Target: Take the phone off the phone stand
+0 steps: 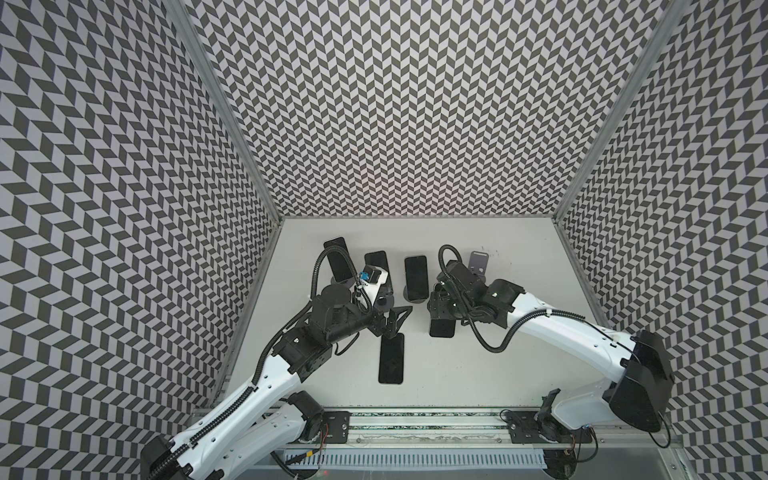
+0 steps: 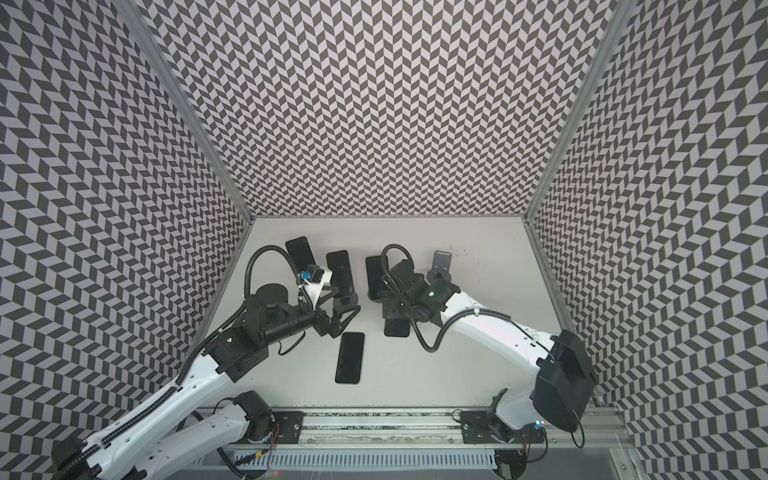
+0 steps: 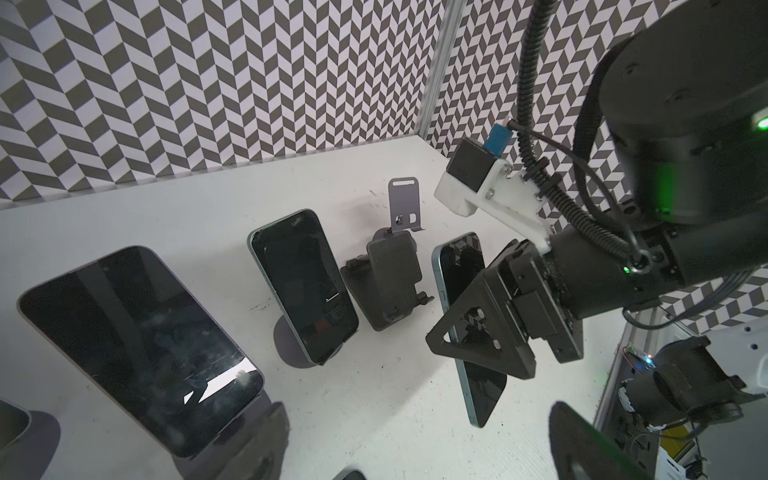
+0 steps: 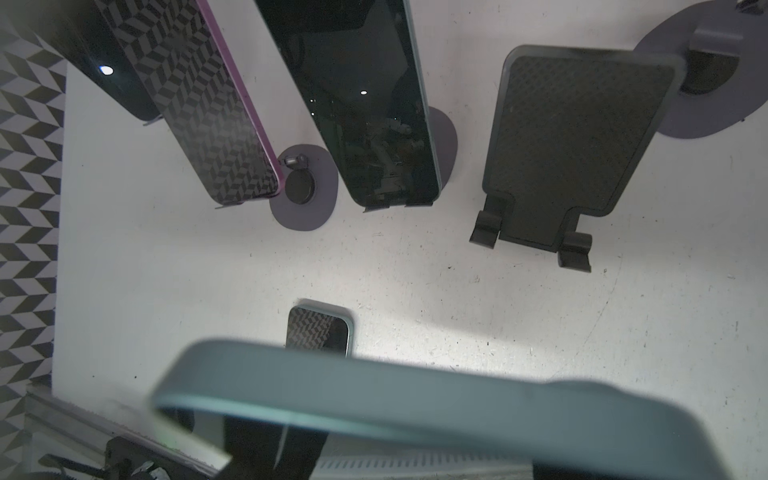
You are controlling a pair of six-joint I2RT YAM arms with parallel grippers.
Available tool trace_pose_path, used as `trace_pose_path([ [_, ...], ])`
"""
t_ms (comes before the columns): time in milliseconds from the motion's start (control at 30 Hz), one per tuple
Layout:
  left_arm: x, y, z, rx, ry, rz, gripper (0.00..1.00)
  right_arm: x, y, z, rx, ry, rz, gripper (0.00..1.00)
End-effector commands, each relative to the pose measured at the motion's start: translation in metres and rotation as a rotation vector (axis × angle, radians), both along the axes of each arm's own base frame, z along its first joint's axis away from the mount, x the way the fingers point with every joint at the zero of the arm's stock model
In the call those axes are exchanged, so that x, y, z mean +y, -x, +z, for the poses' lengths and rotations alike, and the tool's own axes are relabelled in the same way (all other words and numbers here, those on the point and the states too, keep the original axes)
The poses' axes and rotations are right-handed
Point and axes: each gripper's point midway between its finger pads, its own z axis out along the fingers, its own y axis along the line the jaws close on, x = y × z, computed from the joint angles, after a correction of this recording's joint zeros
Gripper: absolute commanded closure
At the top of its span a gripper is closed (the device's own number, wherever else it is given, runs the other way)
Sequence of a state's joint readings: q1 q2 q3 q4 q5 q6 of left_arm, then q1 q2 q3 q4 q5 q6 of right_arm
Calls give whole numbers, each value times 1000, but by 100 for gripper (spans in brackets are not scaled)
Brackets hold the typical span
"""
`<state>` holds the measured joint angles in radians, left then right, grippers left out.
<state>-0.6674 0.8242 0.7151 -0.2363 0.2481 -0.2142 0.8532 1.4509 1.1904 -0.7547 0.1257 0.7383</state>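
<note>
The right hand [image 3: 461, 332] is clamped on a teal-edged black phone [image 3: 459, 266] lifted clear of the empty black plastic stand [image 3: 386, 282], so only setting it down seems left, while the left hand [image 1: 397, 322] hangs with fingers apart over a second dark phone [image 1: 390, 358] lying flat toward the front edge of the tabletop [image 1: 498, 340].

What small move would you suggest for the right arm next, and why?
Probably lower the right gripper toward the table and let go there. It is clamped on the teal-edged phone, which hangs tilted, clear of the empty black stand, so only setting it down seems left.
</note>
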Motion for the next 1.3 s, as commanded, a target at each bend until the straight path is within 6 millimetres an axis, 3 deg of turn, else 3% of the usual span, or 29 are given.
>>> trace_pose_path([
  [0,1,10,6,47,13,-5,3,9,2,29,-53,-77,-3,69],
  [200,-3,23,-5,116,-22,-36,4,16,13,17,-24,-86,51,69],
  [367,-10,33,-16,184,-66,-62,4,18,15,17,-30,-93,84,69],
  [567,-19,45,-22,275,-143,-102,5,13,23,18,-42,-131,85,69],
  [833,-21,57,-43,365,-242,-105,5,6,40,5,-11,-149,127,70],
  [1267,-22,76,-57,437,-265,-93,5,-3,60,-12,-12,-153,222,70],
])
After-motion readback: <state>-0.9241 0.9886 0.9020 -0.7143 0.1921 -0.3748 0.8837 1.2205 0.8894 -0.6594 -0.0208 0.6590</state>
